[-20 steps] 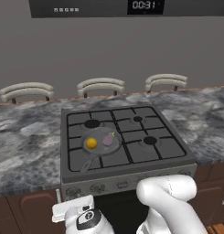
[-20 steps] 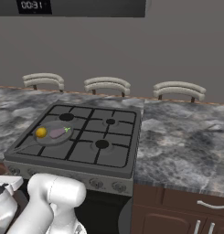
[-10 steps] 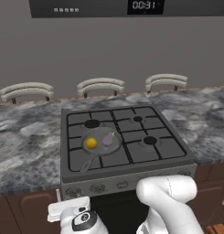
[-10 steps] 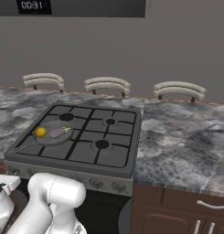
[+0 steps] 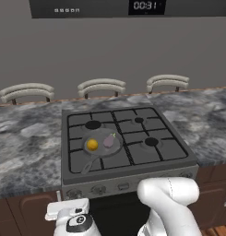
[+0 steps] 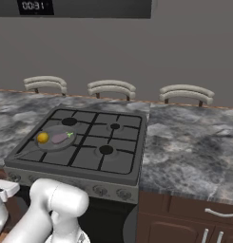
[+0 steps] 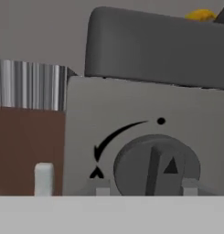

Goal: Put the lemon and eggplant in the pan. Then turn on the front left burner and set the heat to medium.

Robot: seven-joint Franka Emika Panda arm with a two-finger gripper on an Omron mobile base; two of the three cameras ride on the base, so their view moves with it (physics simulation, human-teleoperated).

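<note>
The grey pan [image 5: 101, 150] [image 6: 52, 145] sits on the stove's front left burner, which is hidden beneath it. Inside the pan lie the yellow lemon [image 5: 92, 144] [image 6: 43, 137] [image 7: 200, 15] and, just right of it, the pale purple eggplant [image 5: 109, 140] [image 6: 61, 138]. My gripper [image 7: 146, 186] is low in front of the stove's left end. It is open in front of a round grey knob [image 7: 154, 165], with a fingertip on each side. The knob's ridge stands nearly upright. My hand [image 5: 70, 215] [image 6: 1, 189] shows below the front panel.
The grey stove [image 5: 137, 138] has three bare dark burners and a row of knobs [image 5: 123, 186] along its front. Marbled counter [image 5: 22, 147] flanks both sides, with brown cabinet doors [image 6: 184, 223] below. Three chair backs [image 5: 101, 85] stand behind the counter.
In the left base view my hand has drifted slightly left along the stove front. The lemon, eggplant and pan have not moved.
</note>
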